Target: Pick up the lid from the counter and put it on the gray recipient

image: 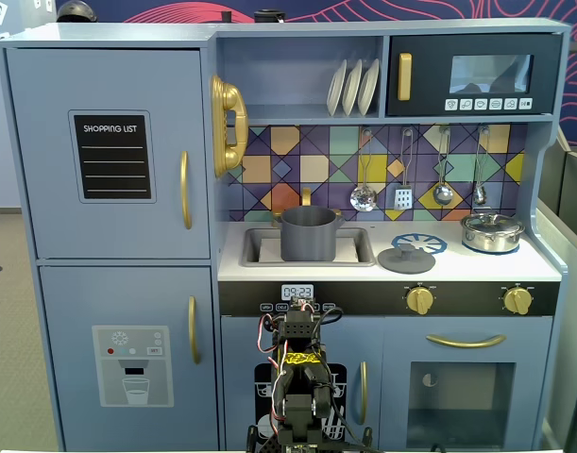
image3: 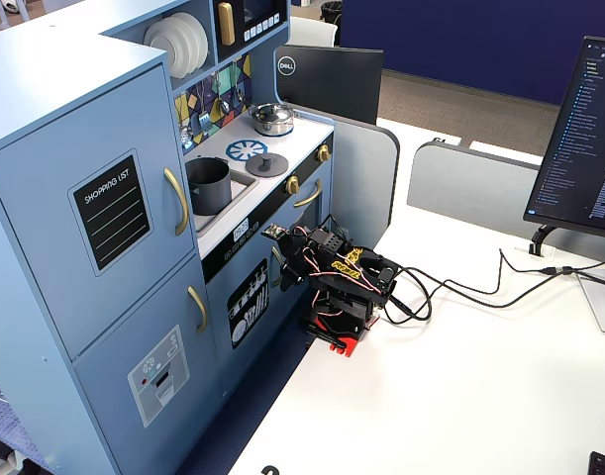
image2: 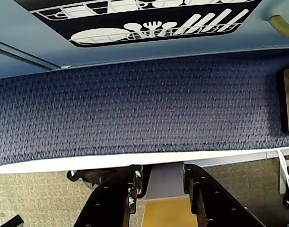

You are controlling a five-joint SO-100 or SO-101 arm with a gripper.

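The dark gray lid (image: pixel 406 257) lies flat on the pale counter (image: pixel 543 269), partly over the blue printed burner; it also shows in the other fixed view (image3: pixel 267 162). The gray recipient (image: pixel 310 234) stands open in the sink recess left of the lid, and also shows in the other fixed view (image3: pixel 209 185). My arm (image: pixel 297 377) is folded low on the white table in front of the kitchen (image3: pixel 342 282), well below the counter. In the wrist view my gripper (image2: pixel 162 172) points down over the table edge, its jaws apart and empty.
A shiny silver lidded pot (image: pixel 492 231) stands at the counter's right end. Utensils (image: pixel 402 193) hang on the back wall above the lid. A monitor (image3: pixel 579 139) and cables (image3: pixel 460 287) are on the table. Blue carpet (image2: pixel 135 109) lies below the kitchen front.
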